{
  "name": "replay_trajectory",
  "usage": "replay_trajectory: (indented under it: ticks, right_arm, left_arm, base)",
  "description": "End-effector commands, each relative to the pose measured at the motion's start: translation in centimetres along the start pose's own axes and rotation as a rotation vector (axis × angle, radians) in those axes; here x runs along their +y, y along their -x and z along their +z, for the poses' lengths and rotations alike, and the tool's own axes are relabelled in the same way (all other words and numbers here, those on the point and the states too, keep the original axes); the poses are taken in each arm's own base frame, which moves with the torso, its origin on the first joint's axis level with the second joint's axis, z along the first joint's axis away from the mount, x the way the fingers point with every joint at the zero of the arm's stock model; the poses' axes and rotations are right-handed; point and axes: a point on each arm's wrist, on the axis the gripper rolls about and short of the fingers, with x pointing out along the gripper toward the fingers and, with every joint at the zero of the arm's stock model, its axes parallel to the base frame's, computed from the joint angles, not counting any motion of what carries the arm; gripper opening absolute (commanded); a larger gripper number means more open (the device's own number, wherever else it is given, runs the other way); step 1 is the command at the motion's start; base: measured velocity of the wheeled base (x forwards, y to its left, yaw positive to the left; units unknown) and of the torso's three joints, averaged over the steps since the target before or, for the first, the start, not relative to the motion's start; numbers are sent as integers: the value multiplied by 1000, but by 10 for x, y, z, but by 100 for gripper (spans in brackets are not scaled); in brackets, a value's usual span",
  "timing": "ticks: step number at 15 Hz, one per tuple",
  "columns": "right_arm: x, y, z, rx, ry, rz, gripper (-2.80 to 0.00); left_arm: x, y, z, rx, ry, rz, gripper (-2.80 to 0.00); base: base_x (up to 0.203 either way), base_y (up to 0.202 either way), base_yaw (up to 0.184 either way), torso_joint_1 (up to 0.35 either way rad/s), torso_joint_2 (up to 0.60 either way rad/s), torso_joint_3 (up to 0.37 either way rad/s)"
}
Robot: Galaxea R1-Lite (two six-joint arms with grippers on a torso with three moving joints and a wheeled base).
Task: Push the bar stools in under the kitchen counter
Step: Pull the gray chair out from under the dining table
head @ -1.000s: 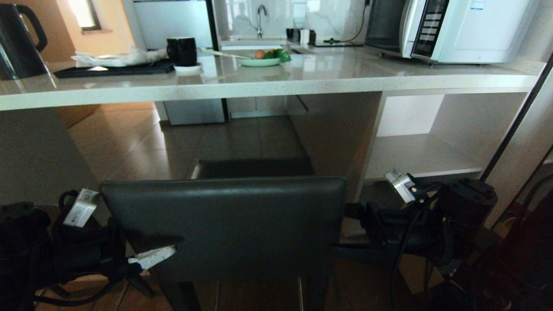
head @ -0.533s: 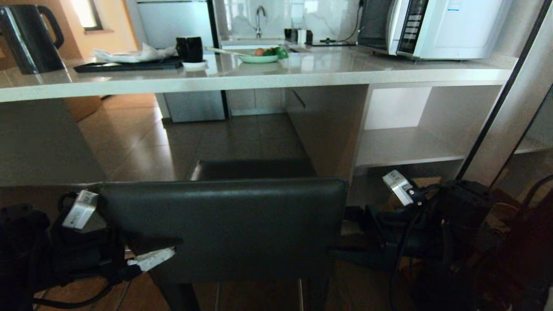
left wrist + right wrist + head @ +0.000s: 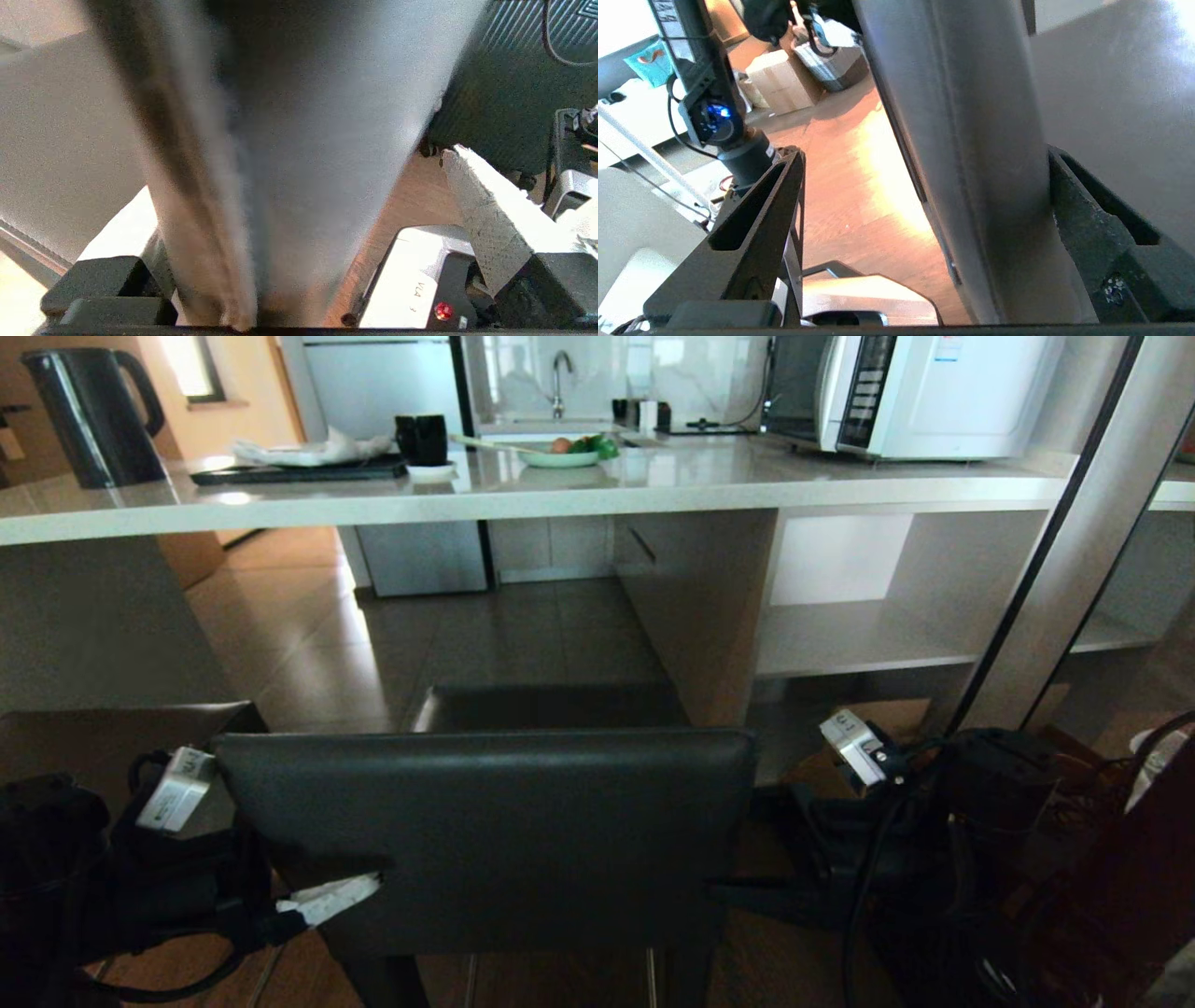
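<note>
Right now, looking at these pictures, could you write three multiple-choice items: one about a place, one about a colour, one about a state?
1. Where is the microwave?
A. On the kitchen counter
B. On the floor
C. On the stool seat

2. What colour is the backrest of the bar stool?
A. White
B. Dark grey
C. Red

3. How do the jaws of the right gripper stand?
A. Shut tight with nothing between
B. Open, astride the backrest edge
C. Out of view

Answers: 1 A, it stands on the worktop's right part. 2 B, the head view shows dark grey. 3 B, the right wrist view shows one finger on each side.
</note>
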Motion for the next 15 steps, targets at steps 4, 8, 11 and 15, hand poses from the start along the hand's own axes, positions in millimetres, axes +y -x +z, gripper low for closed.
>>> replay_trajectory:
  ticks: [4, 8, 11, 15]
  right_arm:
    - [-13, -5, 2, -32, 17, -78, 0]
    - [-28, -5, 4, -59, 20, -154, 0]
    - [-41, -1, 1, -65, 17, -188, 0]
    - [-51, 10, 2, -74, 20, -230, 0]
  left_arm:
    - [4, -5, 2, -3, -14, 30, 0]
    - [4, -30, 5, -4, -28, 32, 0]
    - [4, -39, 3, 0, -14, 36, 0]
    - [-7, -53, 3, 8, -13, -1, 0]
  base:
    - [0, 0, 0, 0, 0, 0]
    - [0, 0, 0, 0, 0, 0]
    - [0, 0, 0, 0, 0, 0]
    - [0, 0, 0, 0, 0, 0]
